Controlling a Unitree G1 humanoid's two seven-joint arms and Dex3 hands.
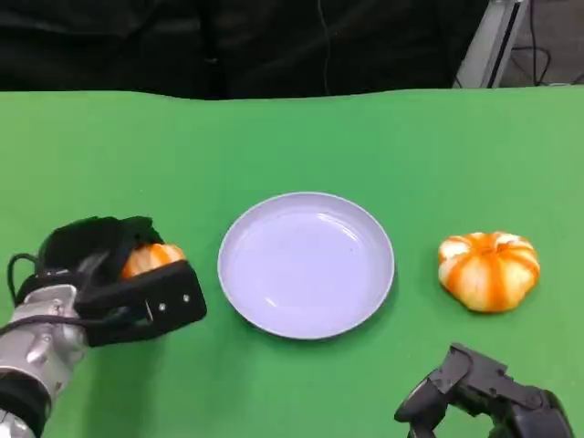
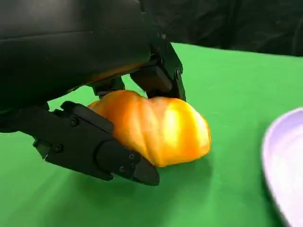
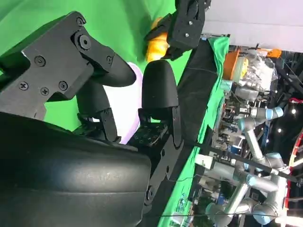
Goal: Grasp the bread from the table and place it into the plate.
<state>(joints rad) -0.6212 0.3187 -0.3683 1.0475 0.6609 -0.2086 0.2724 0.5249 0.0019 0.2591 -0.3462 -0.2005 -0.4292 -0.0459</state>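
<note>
Under left hand (image 1: 109,283), bread (image 1: 151,258) half-hidden.

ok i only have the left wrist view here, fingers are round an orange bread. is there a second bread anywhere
Observer: Yes. In the head view a second bread lies on the green table, on the far side of the plate from the left hand.

Operator: is the plate free, i just see its edge

Observer: It holds nothing; the head view shows its whole lilac dish bare.

Operator: and the right hand, near that other bread?

Observer: No. The right hand sits at the table's near edge, apart from the second bread and holding nothing.

Operator: how does my bread lie relative to the plate

Observer: The held bread is just beside the plate on the robot's left, with bare green cloth between them.
</note>
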